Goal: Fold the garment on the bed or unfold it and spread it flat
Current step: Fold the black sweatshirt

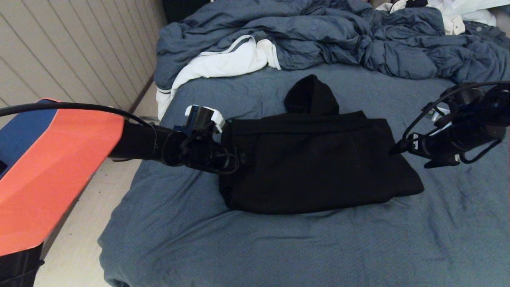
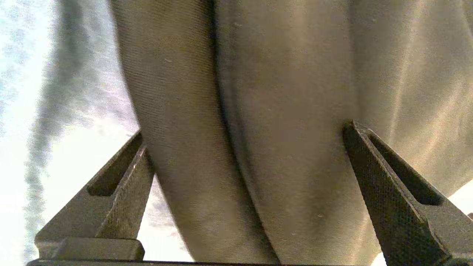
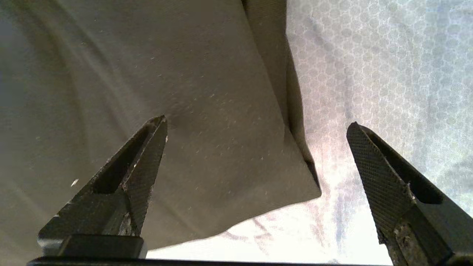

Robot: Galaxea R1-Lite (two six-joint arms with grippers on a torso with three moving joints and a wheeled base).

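Note:
The black hoodie [image 1: 314, 163] lies folded into a rough rectangle in the middle of the bed [image 1: 279, 247], its hood pointing towards the far end. My left gripper [image 1: 235, 159] is at the hoodie's left edge; in the left wrist view it [image 2: 245, 133] stands open with the folded fabric [image 2: 281, 122] filling the space between its fingers. My right gripper [image 1: 392, 151] hovers at the hoodie's right edge. It [image 3: 257, 125] is open over a corner of the cloth [image 3: 207, 111], holding nothing.
A rumpled blue-grey duvet [image 1: 326, 36] is heaped across the far end of the bed, with a white cloth with grey trim [image 1: 223, 59] beside it. An orange and blue panel [image 1: 51, 167] stands off the bed's left side, over pale floor [image 1: 79, 239].

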